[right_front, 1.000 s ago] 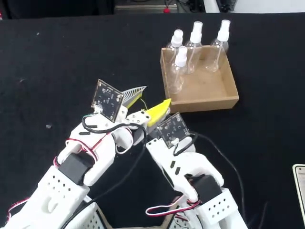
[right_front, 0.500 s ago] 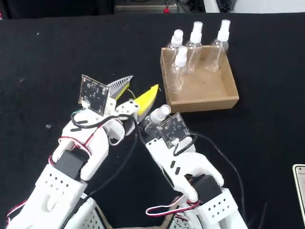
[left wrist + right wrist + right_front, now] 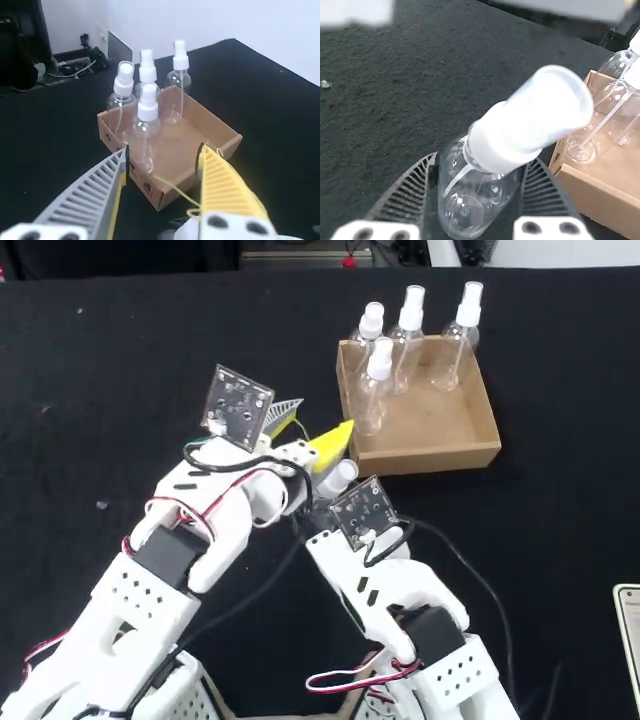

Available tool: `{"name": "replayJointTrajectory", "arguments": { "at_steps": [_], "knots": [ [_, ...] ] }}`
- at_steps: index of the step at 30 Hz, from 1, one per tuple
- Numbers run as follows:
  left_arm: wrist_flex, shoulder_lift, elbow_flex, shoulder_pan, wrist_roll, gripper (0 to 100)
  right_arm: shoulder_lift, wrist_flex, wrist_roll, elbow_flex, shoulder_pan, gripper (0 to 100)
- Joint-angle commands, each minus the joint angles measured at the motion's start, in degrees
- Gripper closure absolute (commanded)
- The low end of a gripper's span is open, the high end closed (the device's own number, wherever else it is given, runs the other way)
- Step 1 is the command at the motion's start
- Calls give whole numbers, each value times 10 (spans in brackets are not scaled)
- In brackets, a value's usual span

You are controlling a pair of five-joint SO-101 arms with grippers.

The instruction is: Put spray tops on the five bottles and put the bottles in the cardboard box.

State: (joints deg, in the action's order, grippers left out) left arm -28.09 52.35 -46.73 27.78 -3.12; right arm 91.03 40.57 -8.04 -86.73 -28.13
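**Bottle held by right pincer, left pincer open beside it**

Fingers of the left pincer (image 3: 318,420) stand apart, one grey and one yellow, with nothing between them. In the left wrist view the left pincer (image 3: 164,152) points toward the cardboard box (image 3: 147,187), which lies just beyond its tips.

Just beside the yellow finger, on the side near the arms, is the white spray top (image 3: 340,475) of the fifth bottle (image 3: 475,200). I cannot tell if the finger touches it.

The right pincer (image 3: 482,165) is clamped on this bottle, one ribbed finger on each side of the clear body. The bottle is tilted, and its spray top (image 3: 530,125) leans away from the pincer toward the box. It is above the black table (image 3: 100,360) and outside the box.

To the right of both pincers and a little beyond them, the cardboard box (image 3: 430,455) rests on the table. Four bottles (image 3: 378,390) stand upright in it, each with a white spray top, three along the far side and one nearer the pincers.
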Motion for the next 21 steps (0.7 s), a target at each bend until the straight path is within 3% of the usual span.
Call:
{"name": "replayJointTrajectory", "arguments": {
  "at_steps": [1,9,15,21],
  "knots": [
    [-19,4,41,29,8,775,10,-17,-3,3,-5,903],
    [-22,10,6,15,84,776,10,-16,-3,3,-5,903],
    [-23,11,-22,-22,86,776,10,-16,-3,3,-5,903],
    [-25,11,-25,-17,84,776,10,-16,-3,3,-5,903]
  ]
}}
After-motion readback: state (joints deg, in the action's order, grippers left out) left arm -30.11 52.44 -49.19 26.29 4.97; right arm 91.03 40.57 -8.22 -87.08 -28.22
